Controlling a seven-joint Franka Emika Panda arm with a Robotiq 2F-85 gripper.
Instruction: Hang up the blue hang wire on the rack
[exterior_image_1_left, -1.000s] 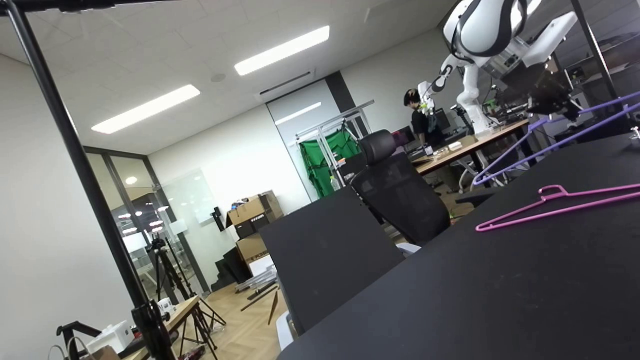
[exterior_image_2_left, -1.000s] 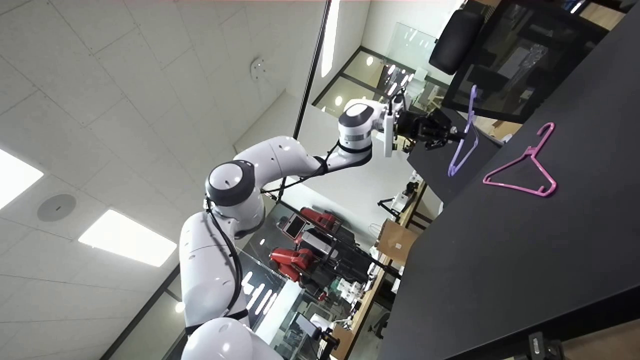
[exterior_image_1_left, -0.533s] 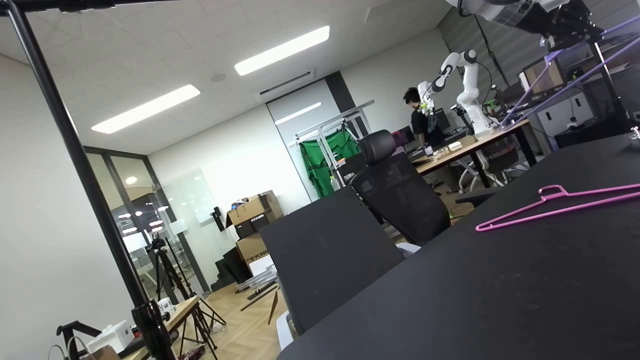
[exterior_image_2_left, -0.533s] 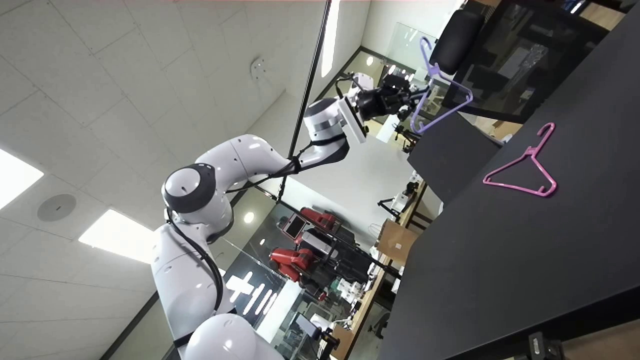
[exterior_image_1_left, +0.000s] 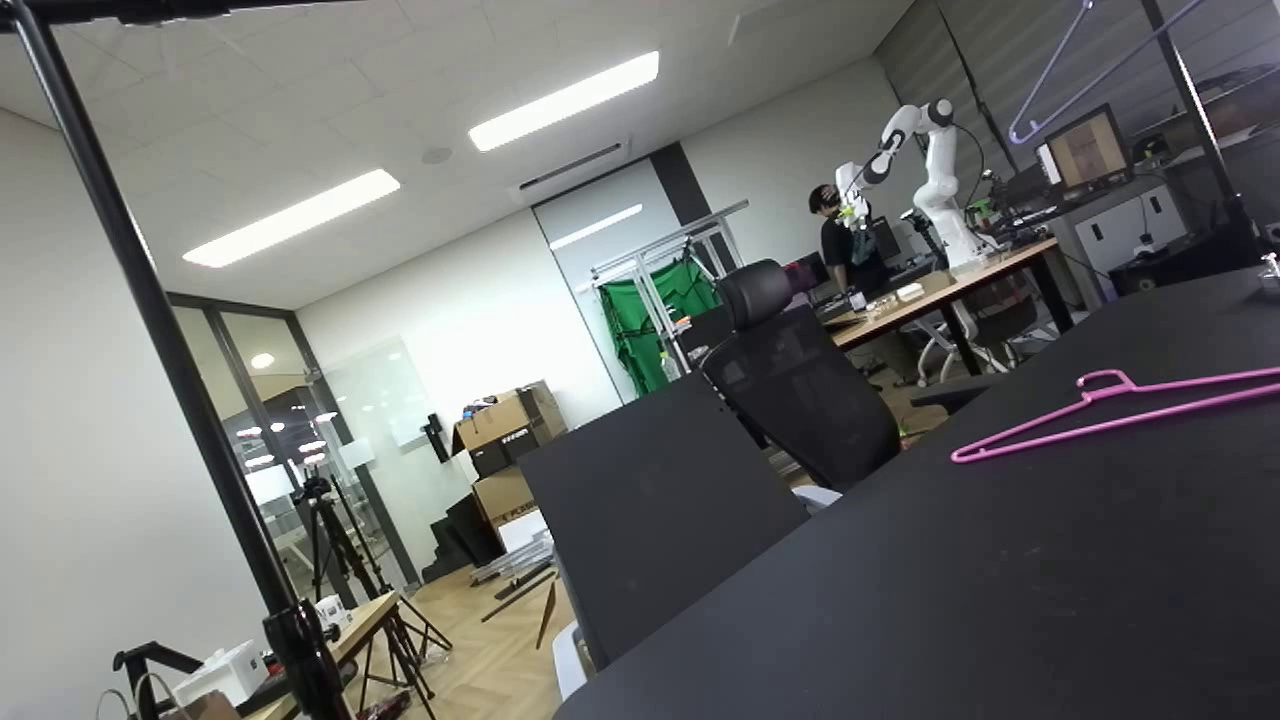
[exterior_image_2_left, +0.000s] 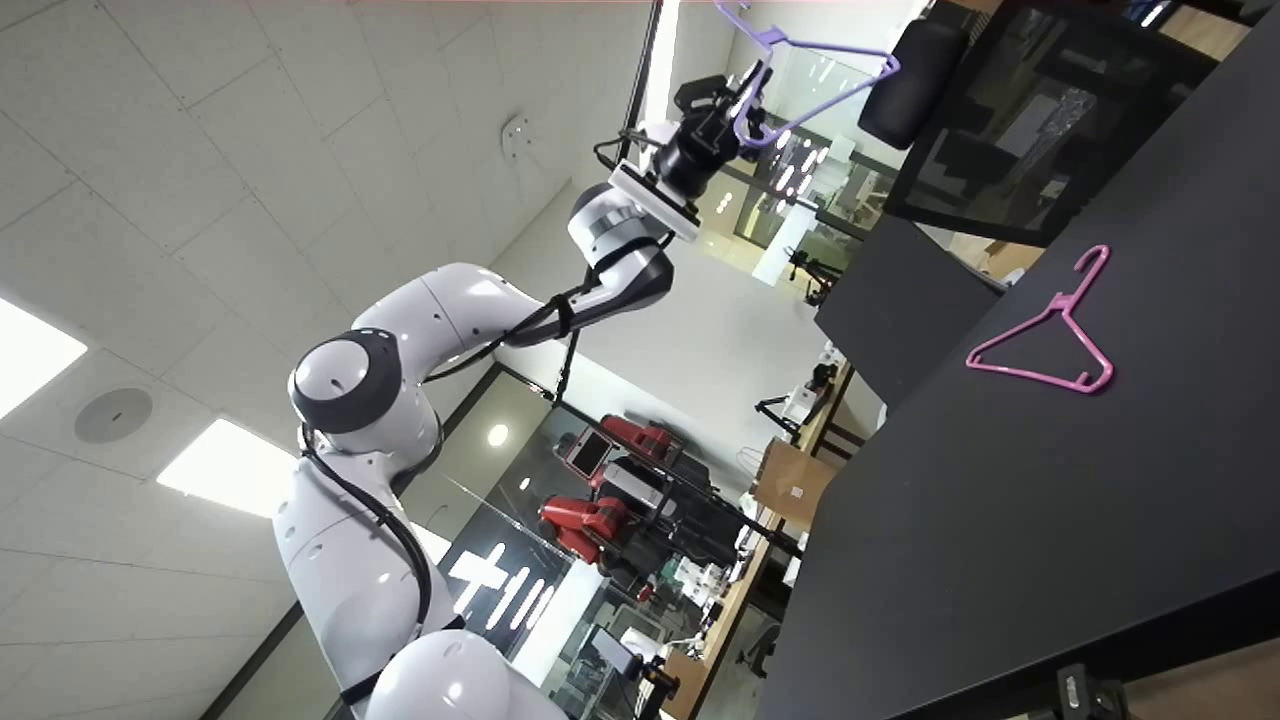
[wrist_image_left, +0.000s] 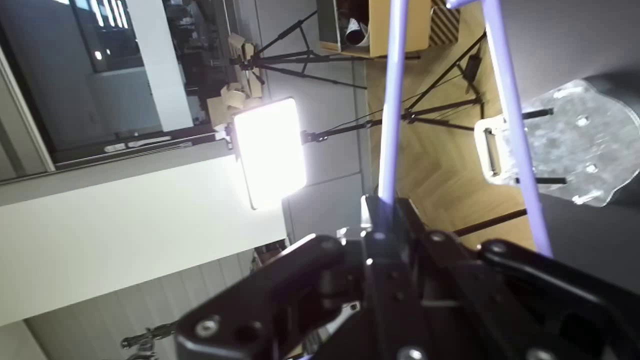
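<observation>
Wrist view: blue-violet hanger (wrist_image_left: 393, 97), thin, smooth, straight-sided.

The blue hang wire (wrist_image_left: 393, 100) is blue-violet, the other hanger (exterior_image_2_left: 1062, 303) pink-magenta. The near tabletop (exterior_image_2_left: 1000, 520) is plain black. The gripper (wrist_image_left: 386, 209) is black, the arm (exterior_image_2_left: 460, 302) white with dark grey bands. Far off, a cloth (exterior_image_1_left: 622, 327) is green, a machine (exterior_image_2_left: 580, 514) red and black, a cardboard box (exterior_image_1_left: 495, 425) brown, the floor (wrist_image_left: 440, 157) tan herringbone.
</observation>
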